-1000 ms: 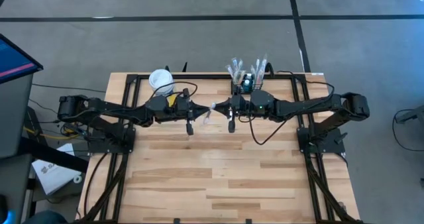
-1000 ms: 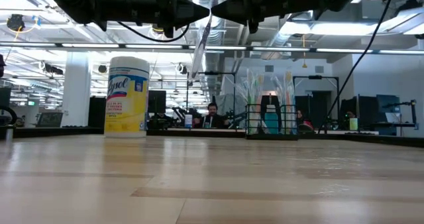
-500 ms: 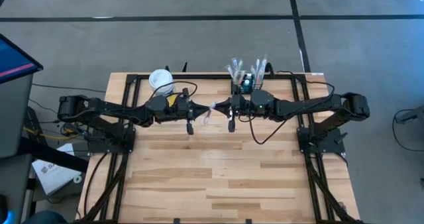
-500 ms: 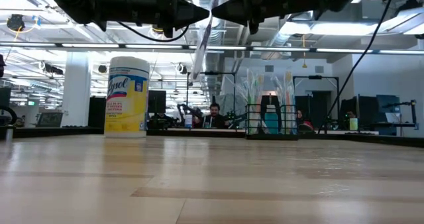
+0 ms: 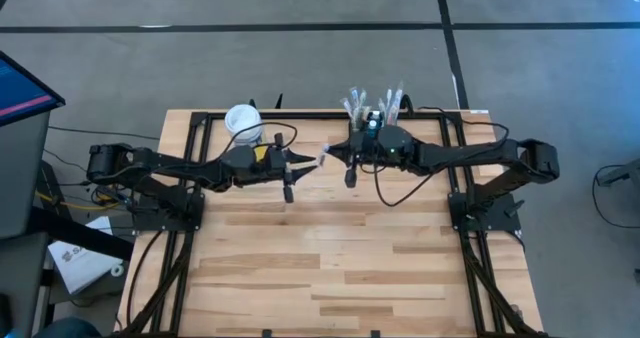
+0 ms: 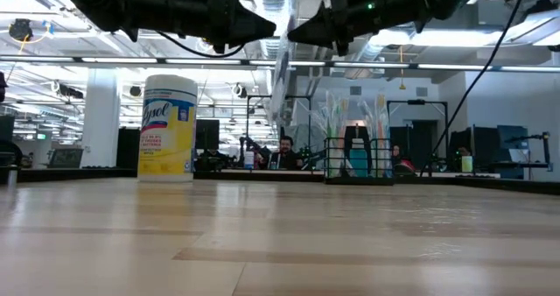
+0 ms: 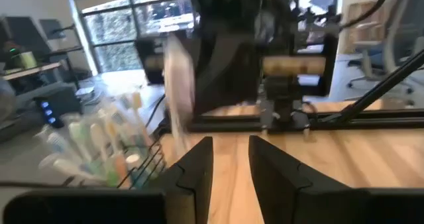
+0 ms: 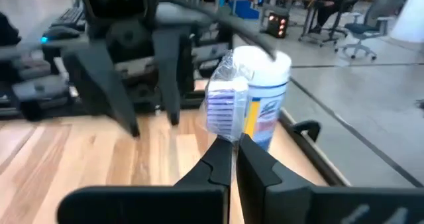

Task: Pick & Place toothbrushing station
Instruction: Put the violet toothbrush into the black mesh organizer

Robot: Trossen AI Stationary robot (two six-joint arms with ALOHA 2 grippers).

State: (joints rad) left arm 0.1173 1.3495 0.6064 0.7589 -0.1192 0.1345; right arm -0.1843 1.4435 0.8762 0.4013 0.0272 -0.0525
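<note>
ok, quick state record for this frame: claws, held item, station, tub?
left claw: open, raised over mid-table, facing the right claw
right claw: shut on the wrapped toothbrush
wrapped toothbrush: in clear wrap, in the air between the two claws
toothbrushing station: black mesh caddy at the table's far edge, upright, toothbrushes standing in it
white tub: far edge, left arm's side, standing apart from both claws

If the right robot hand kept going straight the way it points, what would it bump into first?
Probably the left gripper, which faces the right gripper across a small gap above the table. The wrapped toothbrush it holds would likely touch first; depth is hard to judge.
</note>
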